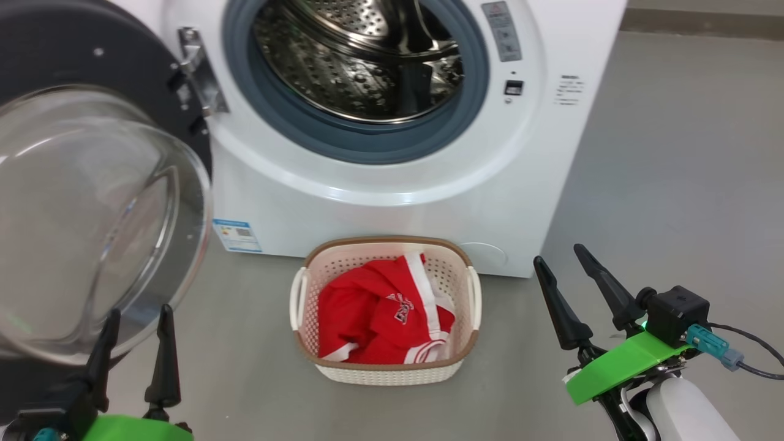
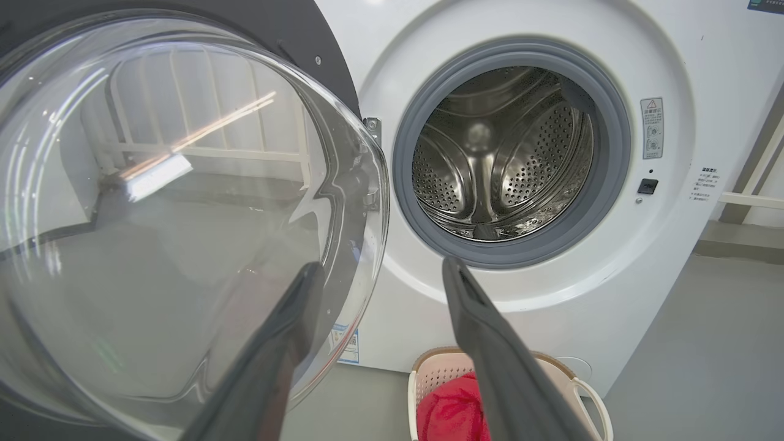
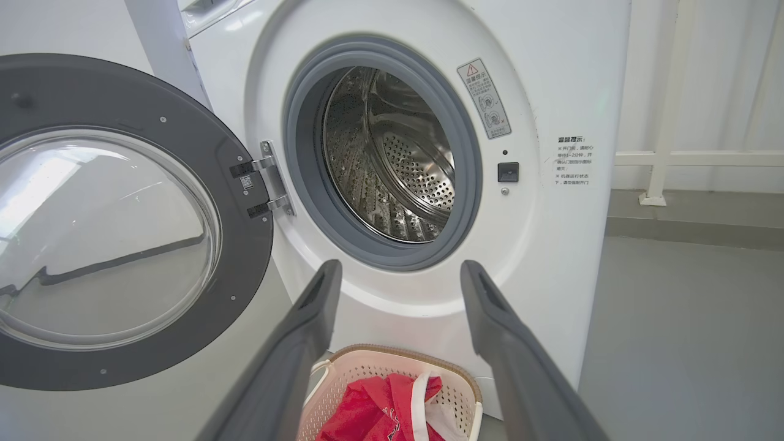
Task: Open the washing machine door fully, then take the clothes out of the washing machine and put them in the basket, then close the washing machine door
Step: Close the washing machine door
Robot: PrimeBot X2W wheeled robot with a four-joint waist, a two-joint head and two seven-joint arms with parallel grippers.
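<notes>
The big round washing machine door (image 1: 79, 202), a glossy black frame around a bulging clear glass bowl, stood swung open to the left of the large white front-loading washing machine (image 1: 380, 208), hung on a metal hinge (image 1: 199, 70). The perforated steel drum (image 1: 355, 67) looked empty. The red, white-trimmed clothes (image 1: 367, 312) lay heaped in the small cream perforated plastic basket (image 1: 380, 241) on the floor just before the machine.

The door seemed the thing left to handle. It looked rigid and fairly heavy, with smooth and probably slippery glass, so a push on the black frame far from the hinge seemed the best purchase. The left tool (image 1: 139, 313) hovered just beside the glass bowl, fingers apart and empty, pointing toward the machine. The right tool (image 1: 558, 256) hung right of the basket, fingers likewise spread, holding nothing.
</notes>
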